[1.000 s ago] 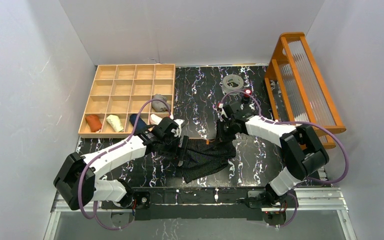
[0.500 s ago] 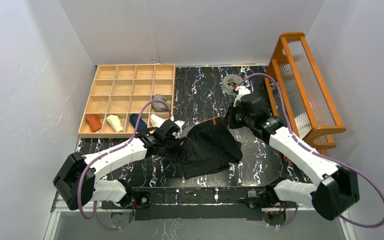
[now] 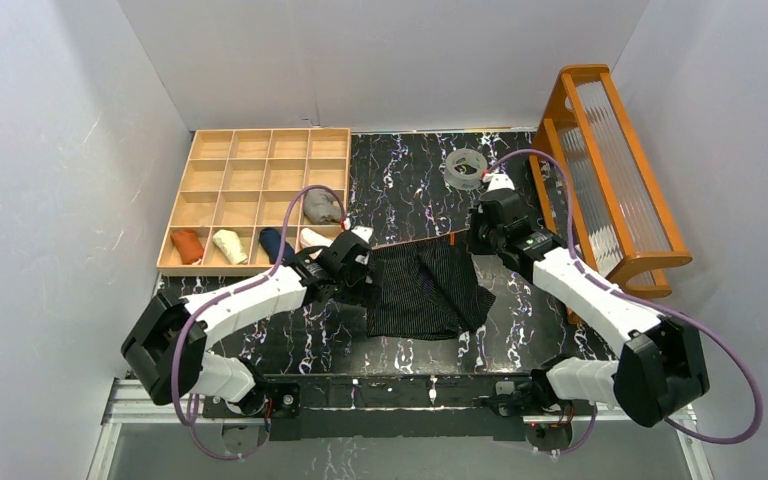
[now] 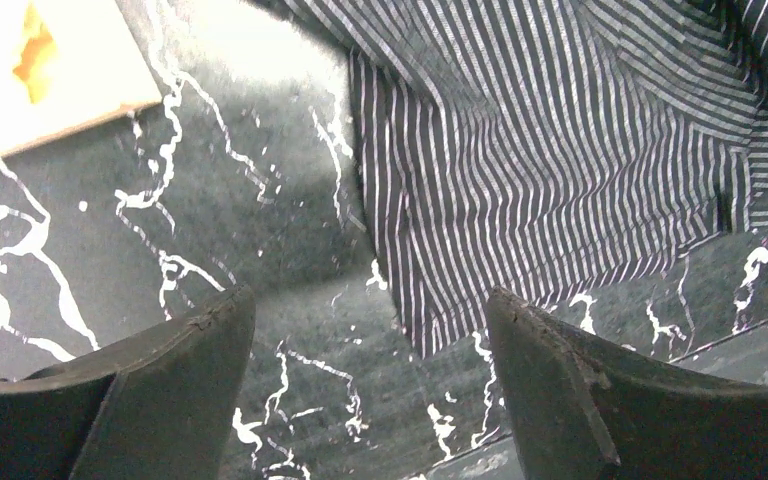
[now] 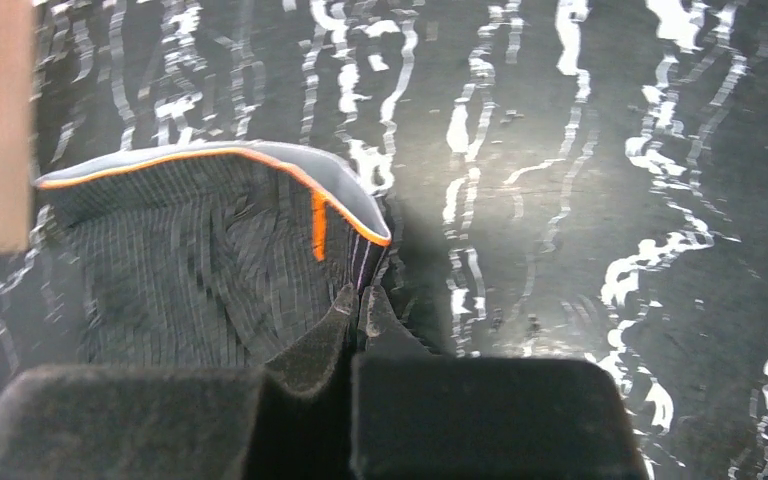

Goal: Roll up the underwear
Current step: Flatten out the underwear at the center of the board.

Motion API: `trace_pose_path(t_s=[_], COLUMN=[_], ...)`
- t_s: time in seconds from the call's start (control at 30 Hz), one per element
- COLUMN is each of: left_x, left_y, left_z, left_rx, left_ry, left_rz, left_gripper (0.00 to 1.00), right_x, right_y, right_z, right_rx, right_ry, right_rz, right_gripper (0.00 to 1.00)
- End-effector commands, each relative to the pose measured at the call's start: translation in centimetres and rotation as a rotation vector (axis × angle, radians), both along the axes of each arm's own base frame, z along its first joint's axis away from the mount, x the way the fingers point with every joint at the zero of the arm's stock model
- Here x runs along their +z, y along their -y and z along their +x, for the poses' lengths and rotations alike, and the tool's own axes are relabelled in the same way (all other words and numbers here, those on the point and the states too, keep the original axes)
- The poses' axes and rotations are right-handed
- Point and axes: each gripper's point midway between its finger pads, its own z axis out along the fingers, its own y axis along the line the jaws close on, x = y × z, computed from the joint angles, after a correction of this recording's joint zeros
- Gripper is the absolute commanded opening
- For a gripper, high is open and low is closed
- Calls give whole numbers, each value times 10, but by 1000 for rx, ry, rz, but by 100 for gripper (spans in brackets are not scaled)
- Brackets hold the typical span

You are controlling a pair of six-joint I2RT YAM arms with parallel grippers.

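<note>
At one corner of the underwear [image 3: 425,290] the right gripper [image 5: 360,300] clamps it, left gripper [image 4: 365,300] gaping; a one-sided pull could bunch it.

We look down from above and behind the arm bases on the whole desk [image 3: 410,170], far enough off to take in both arms. The left wrist view sits close over the desk, facing down between the parted left jaws at the edge of the striped underwear [image 4: 560,150]. The right wrist view looks past the right jaws, pinched shut, very near the same garment's waistband [image 5: 210,158]. All three views share that cloth and the marbled desk.
</note>
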Motion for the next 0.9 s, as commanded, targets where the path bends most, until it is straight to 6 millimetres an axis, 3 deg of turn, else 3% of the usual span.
trace_pose_path(t_s=[0.0, 0.13, 0.23, 0.3, 0.4, 0.47, 0.57, 0.63, 0.77, 0.87], left_x=[11, 6, -2, -9, -16, -13, 1, 16, 40, 29], left_y=[15, 29, 37, 42, 47, 51, 60, 71, 115, 140], left_z=[19, 23, 25, 27, 26, 26, 30, 36, 40, 46], left_rx=[14, -1, -21, -33, -49, -55, -69, -86, -190, -231], left_ry=[39, 27, 1, -17, -32, -27, 6, 43, 58, 5], left_rz=[-14, -43, -42, -35, -22, -35, -83, -139, -322, -358], left_gripper=[83, 84, 84, 83, 82, 82, 82, 82, 81, 73], right_x=[9, 17, 17, 2, -18, -8, 10, 8, -26, -53], right_y=[43, 72, 70, 62, 73, 66, 51, 39, 38, 40], right_z=[33, 63, 79, 84, 81, 80, 66, 50, 19, 3], right_rx=[-174, -216, -163, -115, -153, -131, -88, -40, -49, -78], right_ry=[39, 49, 51, -22, -162, -141, -99, -112, -204, -303], right_rz=[-45, -86, -124, -144, -232, -195, -80, 2, 50, 69], right_gripper=[1, 1, 1, 19, 43, 45, 46, 46, 44, 43])
